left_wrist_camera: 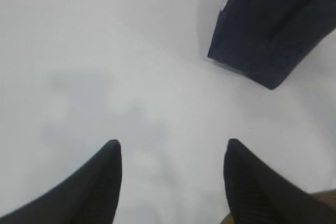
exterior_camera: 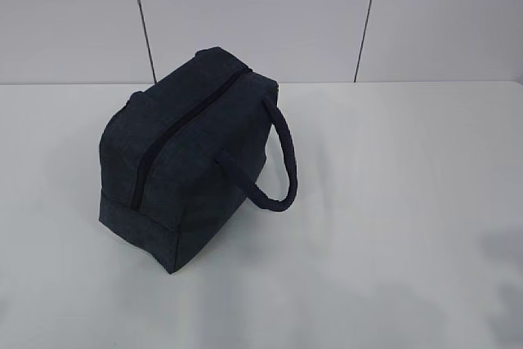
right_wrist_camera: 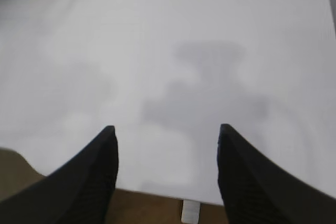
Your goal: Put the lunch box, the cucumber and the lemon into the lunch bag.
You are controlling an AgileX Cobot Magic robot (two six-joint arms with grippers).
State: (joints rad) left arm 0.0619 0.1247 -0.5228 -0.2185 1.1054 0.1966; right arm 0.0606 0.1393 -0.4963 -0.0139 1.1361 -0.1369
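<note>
Lunch bag (exterior_camera: 192,161) zipped shut on table (exterior_camera: 392,226); handle (exterior_camera: 278,157) drooping to the right.

The supporting surface is a white table (exterior_camera: 392,226), matte, meeting a pale panelled wall at its far edge. One item rests directly on it: the lunch bag (exterior_camera: 184,169), dark navy fabric, boxy, standing left of centre with its black zipper (exterior_camera: 176,132) run closed along the top and its loop handle (exterior_camera: 278,161) drooping toward the right. The right wrist view shows the table's near edge.
</note>
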